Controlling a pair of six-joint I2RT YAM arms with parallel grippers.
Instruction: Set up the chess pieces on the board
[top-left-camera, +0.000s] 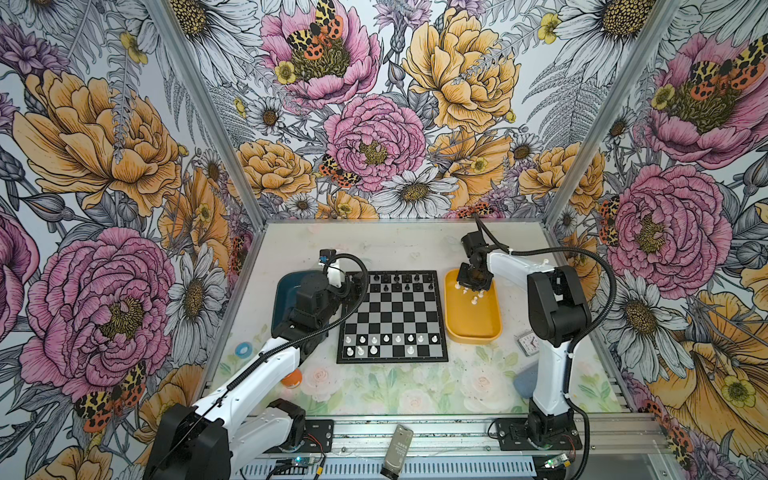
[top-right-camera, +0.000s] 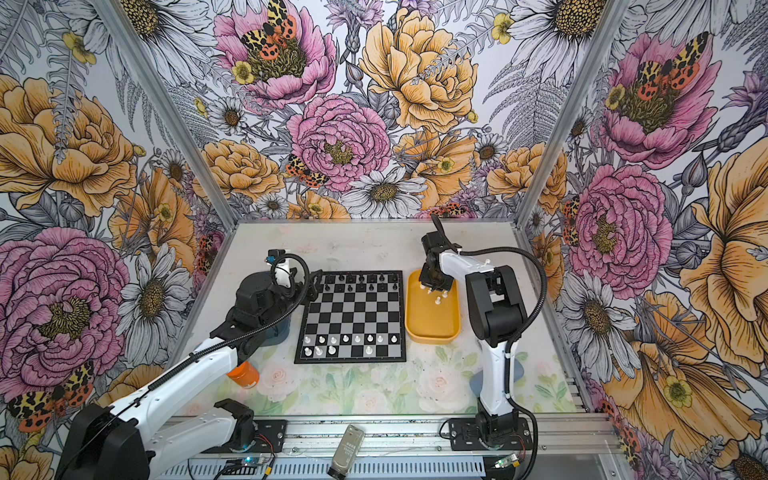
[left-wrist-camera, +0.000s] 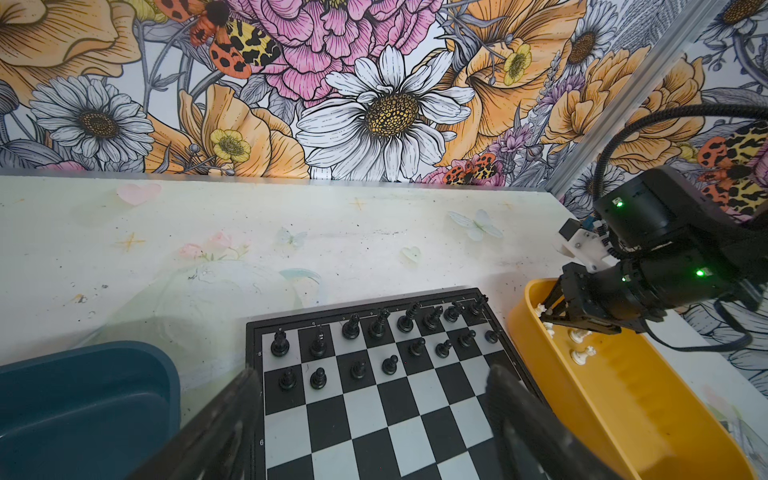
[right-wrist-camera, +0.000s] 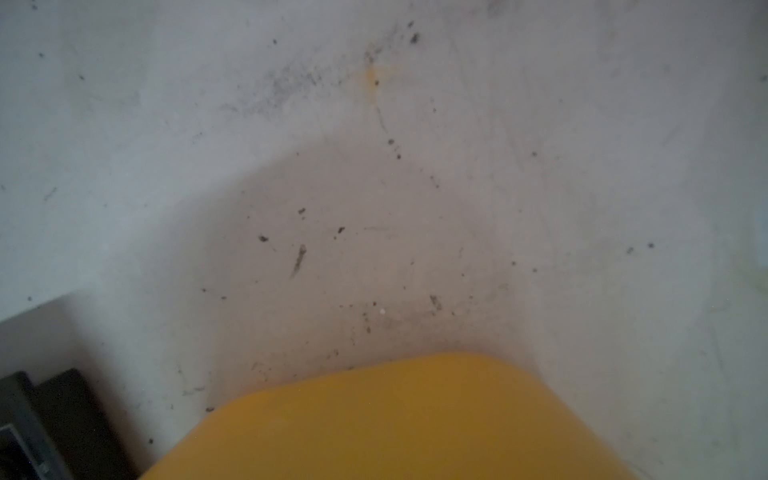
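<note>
In both top views the right claw (top-left-camera: 470, 286) is reaching among chess pieces (top-left-camera: 473, 300) in the yellow tray (top-left-camera: 473, 326); in the left wrist view the left claw (left-wrist-camera: 372, 372) is hanging spread, while whether the right claw is pinching anything cannot be told; the right wrist view is showing mostly bare table top, so the pick is judged to be calling next for a lift onto the board (top-left-camera: 392, 307).

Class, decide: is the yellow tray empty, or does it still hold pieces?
Not empty: in both top views a few white chess pieces sit at the far end of the yellow tray.
</note>
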